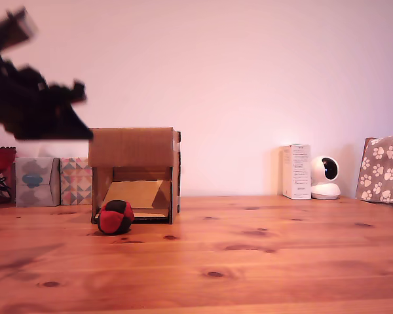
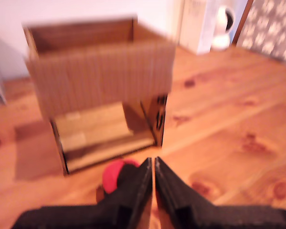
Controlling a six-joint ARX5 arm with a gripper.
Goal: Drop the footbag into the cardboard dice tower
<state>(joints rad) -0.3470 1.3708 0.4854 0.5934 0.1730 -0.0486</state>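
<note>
So the footbag is just sitting on the desk, right in front of the tower, touching or almost touching the lip of the tower's front opening, toward its corner on the exterior view's left. It's round, so no long axis to worry about; any approach angle should work.

The thing that matters: the hand is way up, higher than the tower's top and off to the exterior view's left of it, well apart from the footbag. The wrist view looks down the fingers at the tower front, with the footbag peeking out just past the tips. So the bag lies below and ahead of the hand, between it and the tower. The hand's two fingers are pressed together with nothing between them. I'd guess it needs to spread and drop down first.

Count: one footbag, one tower, one hand. Beside the tower, two small patterned boxes; farther off, one white carton and one little camera.
</note>
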